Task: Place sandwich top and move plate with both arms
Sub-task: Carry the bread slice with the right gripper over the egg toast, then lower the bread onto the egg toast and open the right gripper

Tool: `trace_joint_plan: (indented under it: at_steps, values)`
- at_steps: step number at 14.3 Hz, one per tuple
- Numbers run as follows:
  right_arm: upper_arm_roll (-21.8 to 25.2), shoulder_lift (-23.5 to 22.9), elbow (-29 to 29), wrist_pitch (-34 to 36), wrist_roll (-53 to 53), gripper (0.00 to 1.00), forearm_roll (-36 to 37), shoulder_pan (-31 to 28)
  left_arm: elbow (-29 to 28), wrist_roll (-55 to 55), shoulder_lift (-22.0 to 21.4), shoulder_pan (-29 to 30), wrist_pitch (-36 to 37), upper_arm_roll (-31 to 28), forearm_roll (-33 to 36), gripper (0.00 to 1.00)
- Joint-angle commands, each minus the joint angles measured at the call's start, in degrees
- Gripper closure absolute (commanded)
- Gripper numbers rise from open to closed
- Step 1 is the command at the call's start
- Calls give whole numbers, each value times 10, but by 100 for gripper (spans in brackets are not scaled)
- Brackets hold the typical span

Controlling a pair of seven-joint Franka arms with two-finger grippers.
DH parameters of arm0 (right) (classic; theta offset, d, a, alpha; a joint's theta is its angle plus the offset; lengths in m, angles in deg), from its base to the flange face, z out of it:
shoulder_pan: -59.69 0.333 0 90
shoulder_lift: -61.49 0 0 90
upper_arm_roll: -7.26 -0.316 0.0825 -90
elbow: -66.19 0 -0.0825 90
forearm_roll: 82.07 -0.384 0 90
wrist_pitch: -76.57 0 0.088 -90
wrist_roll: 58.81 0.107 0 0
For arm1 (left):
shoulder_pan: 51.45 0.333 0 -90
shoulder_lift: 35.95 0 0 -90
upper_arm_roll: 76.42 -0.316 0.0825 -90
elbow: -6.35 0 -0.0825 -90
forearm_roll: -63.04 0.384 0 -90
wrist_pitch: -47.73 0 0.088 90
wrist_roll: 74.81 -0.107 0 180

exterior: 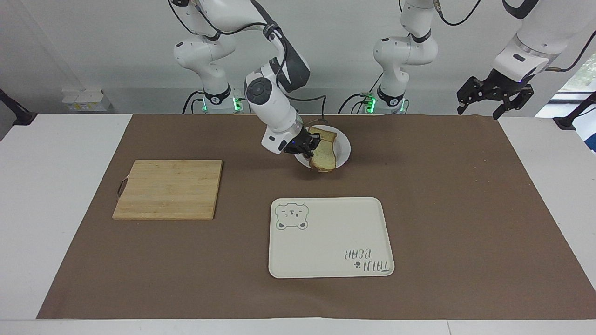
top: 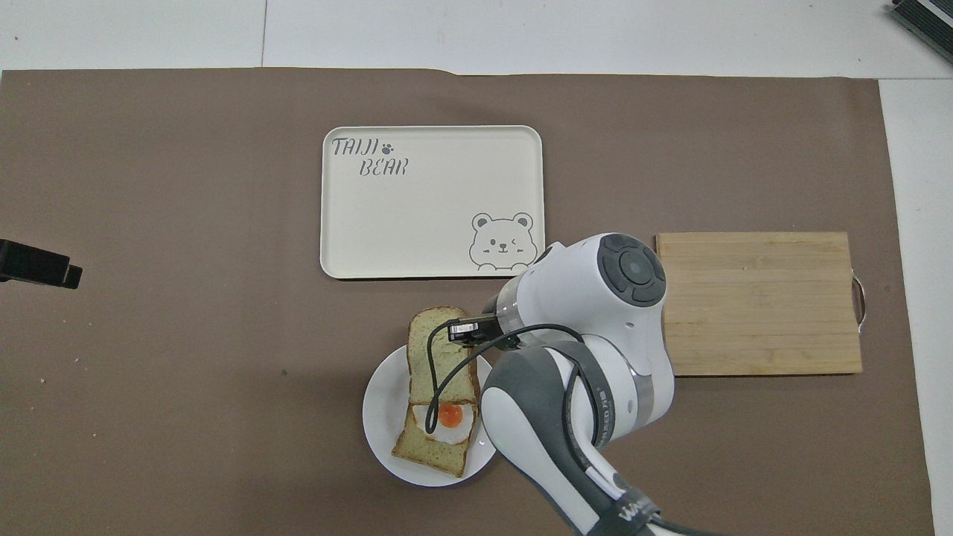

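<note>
The sandwich top [exterior: 324, 159], a plain speckled slice, is gripped at its edge by my right gripper [exterior: 308, 145] and hangs tilted over the white plate [exterior: 343, 148]. In the overhead view the slice [top: 435, 350] covers part of the egg slice [top: 435, 447] on the plate [top: 381, 406]; the right gripper [top: 465, 331] is shut on it. In the facing view the egg slice [exterior: 328, 135] is mostly hidden by the held bread. My left gripper [exterior: 479, 110] waits open and raised past the left arm's end of the mat; its tip shows in the overhead view [top: 37, 264].
A cream tray with a bear drawing [exterior: 330, 237] [top: 432, 216] lies farther from the robots than the plate. A wooden cutting board [exterior: 170, 188] [top: 756, 301] lies toward the right arm's end. A brown mat [exterior: 465, 209] covers the table.
</note>
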State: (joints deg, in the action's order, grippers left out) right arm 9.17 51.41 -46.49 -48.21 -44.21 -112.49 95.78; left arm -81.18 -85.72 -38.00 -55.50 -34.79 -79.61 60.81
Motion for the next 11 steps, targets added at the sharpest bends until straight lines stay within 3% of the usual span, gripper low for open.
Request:
trace_joint_plan:
  at_steps: [1,4,11]
  values:
    - [-2,18,-15,-10,42,100,-17,21,-19,5,-15,-1,-10,1,6,0]
    - [-2,9,-27,-35,85,100,-17,68,-19,9,-16,-3,-9,1,6,0]
    - [0,15,-77,-36,19,100,-16,33,-24,10,-16,-9,-6,4,6,0]
